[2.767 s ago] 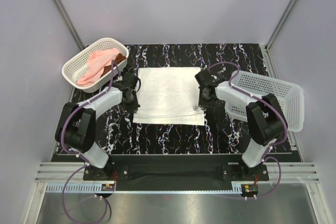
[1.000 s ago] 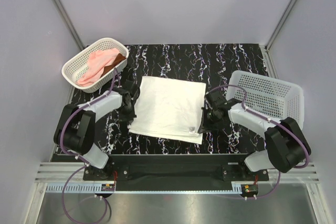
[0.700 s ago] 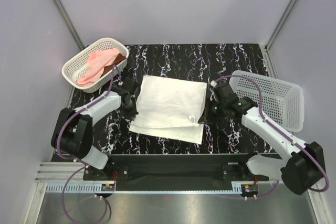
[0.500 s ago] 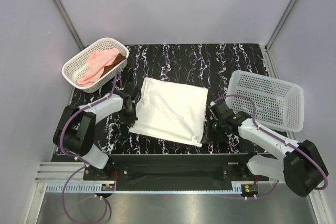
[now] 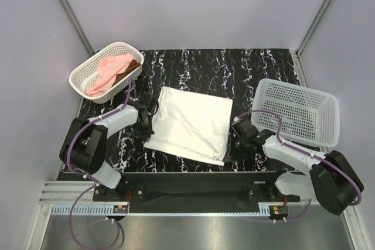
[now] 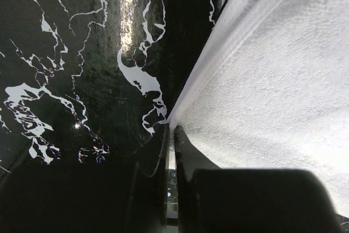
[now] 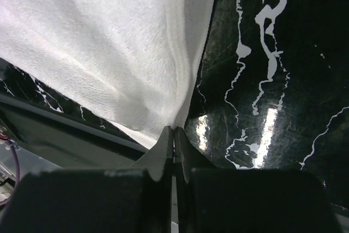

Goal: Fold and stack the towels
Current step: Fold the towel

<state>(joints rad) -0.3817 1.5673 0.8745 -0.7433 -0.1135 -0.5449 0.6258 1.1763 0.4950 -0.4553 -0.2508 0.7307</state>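
A white towel [image 5: 190,122] lies folded and skewed on the black marbled table. My left gripper [image 5: 147,123] is shut on the towel's left edge; in the left wrist view the jaws [image 6: 170,130] pinch the thick white hem [image 6: 262,80]. My right gripper [image 5: 230,146] is shut on the towel's near right corner, low over the table; the right wrist view shows the jaws [image 7: 174,130] closed on the bunched cloth [image 7: 109,42]. A pink towel [image 5: 107,71] lies in the left basket.
A white oval basket [image 5: 82,75] with the pink towel and something brown stands at the back left. A white rectangular basket [image 5: 304,109] stands at the right, close behind my right arm. The table's near edge [image 5: 193,171] runs just below the towel.
My right gripper took the towel's right side, lifted it, then brought it down towards the near right corner. The towel now lies skewed. My left gripper stayed on the left edge.
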